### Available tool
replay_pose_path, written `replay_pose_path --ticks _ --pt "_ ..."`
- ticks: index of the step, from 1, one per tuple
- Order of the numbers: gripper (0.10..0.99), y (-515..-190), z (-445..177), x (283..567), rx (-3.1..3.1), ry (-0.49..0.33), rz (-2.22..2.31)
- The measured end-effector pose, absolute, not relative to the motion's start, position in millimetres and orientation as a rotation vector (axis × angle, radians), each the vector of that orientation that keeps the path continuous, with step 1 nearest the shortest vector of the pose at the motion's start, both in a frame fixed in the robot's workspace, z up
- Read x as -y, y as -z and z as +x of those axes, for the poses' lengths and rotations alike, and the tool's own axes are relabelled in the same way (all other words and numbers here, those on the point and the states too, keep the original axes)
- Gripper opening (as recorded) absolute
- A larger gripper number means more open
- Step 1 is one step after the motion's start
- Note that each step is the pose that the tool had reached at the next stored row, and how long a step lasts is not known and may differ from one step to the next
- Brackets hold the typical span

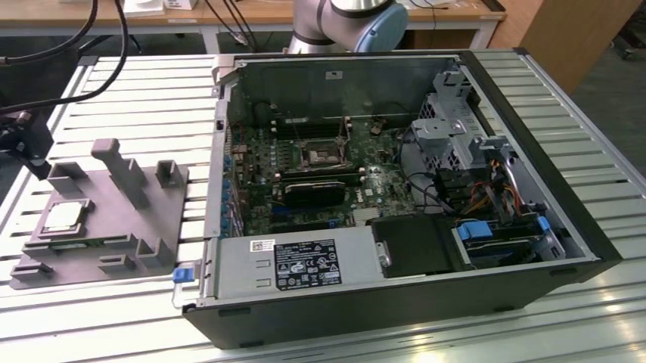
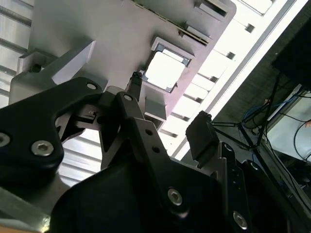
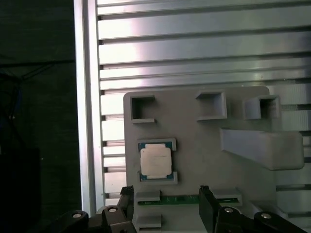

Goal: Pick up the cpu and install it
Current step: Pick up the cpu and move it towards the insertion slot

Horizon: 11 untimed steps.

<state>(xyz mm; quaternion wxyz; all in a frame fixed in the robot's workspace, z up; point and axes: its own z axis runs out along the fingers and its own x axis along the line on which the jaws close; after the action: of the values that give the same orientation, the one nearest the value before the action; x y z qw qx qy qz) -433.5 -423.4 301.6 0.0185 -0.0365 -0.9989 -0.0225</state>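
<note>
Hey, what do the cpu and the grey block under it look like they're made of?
The cpu: bright, reflective silver top, apparently metal; its thin green rim looks like circuit board. The grey block: matte, uniform grey with no shine, probably plastic.

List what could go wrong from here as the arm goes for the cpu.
1. The cpu sits in a recess of the grey fixture; the open gripper might strike the raised corners rather than grip the chip's edges.
2. A green strip lies beside the cpu and might get pinched instead.
</note>
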Motion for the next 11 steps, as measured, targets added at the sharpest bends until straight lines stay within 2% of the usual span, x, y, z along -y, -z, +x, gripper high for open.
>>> replay_pose_path --ticks 7,8,11 --pt "0.659 -293.2 -433.9 425.0 3.102 0.070 -0.112" --pt "0.718 -292.2 -433.9 425.2 3.102 0.070 -0.112" --pt "0.718 -290.1 -434.0 425.5 3.102 0.070 -0.112"
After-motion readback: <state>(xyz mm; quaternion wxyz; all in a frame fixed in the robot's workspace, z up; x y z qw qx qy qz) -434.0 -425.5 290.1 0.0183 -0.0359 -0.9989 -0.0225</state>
